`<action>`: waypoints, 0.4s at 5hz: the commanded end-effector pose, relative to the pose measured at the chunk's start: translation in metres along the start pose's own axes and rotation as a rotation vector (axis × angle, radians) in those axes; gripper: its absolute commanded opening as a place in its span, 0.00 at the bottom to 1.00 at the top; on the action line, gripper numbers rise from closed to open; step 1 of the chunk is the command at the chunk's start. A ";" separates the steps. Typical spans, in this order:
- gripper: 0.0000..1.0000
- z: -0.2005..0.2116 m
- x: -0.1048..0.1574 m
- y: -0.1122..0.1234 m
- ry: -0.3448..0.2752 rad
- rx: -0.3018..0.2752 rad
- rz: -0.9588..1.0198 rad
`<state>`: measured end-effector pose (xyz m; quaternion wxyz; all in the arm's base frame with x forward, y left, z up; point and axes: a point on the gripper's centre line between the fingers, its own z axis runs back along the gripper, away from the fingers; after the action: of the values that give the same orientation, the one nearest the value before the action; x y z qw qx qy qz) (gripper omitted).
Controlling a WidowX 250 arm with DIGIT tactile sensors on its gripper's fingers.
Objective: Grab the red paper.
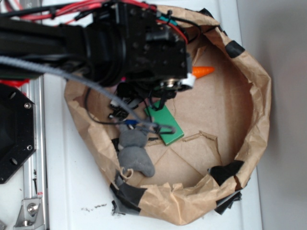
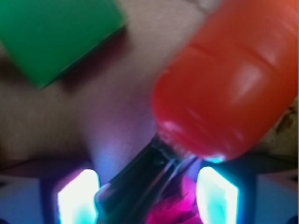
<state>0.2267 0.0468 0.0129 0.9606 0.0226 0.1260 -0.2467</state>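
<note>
Brown paper flooring point(image 2: 60, 116) is seen behind the gripper point(image 2: 148, 196), whose glowing fingertips point(image 2: 77, 198) are spread. Between them, a magenta-red mass, possibly the red paper point(image 2: 175, 210), is glimpsed. Beyond lie an orange carrot point(image 2: 229, 79) and a green block point(image 2: 51, 32).

Crinkled matt brown paper ring point(image 1: 249, 120) patched with black tape point(image 1: 225, 170); glossy smooth plastic carrot point(image 2: 233, 79); matt green card point(image 1: 165, 124); soft grey cloth toy point(image 1: 136, 158), lower left; smooth white table point(image 1: 72, 191).
</note>
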 end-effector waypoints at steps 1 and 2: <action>0.00 0.005 -0.004 0.000 0.002 -0.018 0.052; 0.00 0.007 -0.003 0.000 -0.002 -0.011 0.044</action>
<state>0.2249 0.0481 0.0161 0.9652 0.0193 0.1302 -0.2258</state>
